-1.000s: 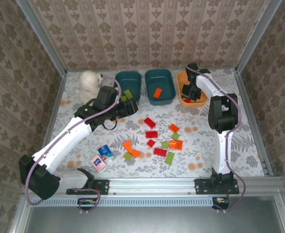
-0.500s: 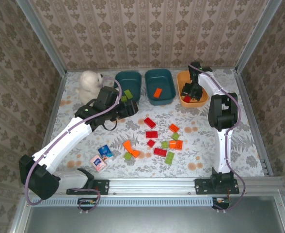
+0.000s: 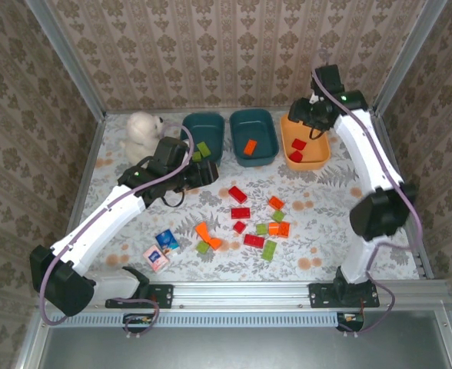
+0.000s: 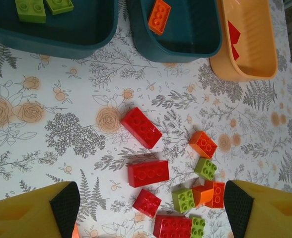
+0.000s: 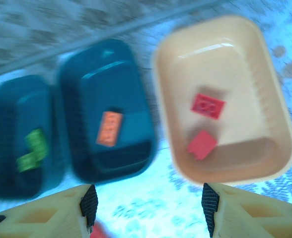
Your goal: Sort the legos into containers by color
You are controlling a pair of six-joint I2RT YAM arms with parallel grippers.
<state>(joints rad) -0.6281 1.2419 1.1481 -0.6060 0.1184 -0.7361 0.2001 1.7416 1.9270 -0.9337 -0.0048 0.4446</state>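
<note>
Starting at the right gripper (image 5: 149, 206): spread apart, pinching nothing. Hangs above the orange tub (image 5: 235, 74) at the far right corner of the table (image 4: 46, 148). Down in that tub, two red legos (image 5: 208, 105), loose on its floor and clear of the fingers. Reads as the release end of a red delivery, leaving this arm free for another fetch. Just left of it, the middle teal tub (image 5: 131, 89) with a single orange lego (image 5: 109, 128). Beyond that, the left teal tub (image 5: 7, 124) with two green legos (image 5: 32, 148).

Over at the left gripper (image 4: 151, 206): also spread wide and empty. Hovers by the near edge of the left teal tub and looks at a slant on the loose legos (image 4: 148, 173). Red, orange and green mixed there, some touching, all apart from any tub.

Judged early in the sort: only five pieces binned, most of them out on the table.

For the next move, probably best to pick a brick that stands free, such as the tilted red brick (image 4: 141, 127) nearest the tubs. Calls for turning the wrist so the pads close across its short sides, then coming straight down. Better to avoid the tight cluster (image 4: 205, 194), where a closing finger could drag a neighbour along. Then red to the orange tub, orange to the middle one, green to the left.
</note>
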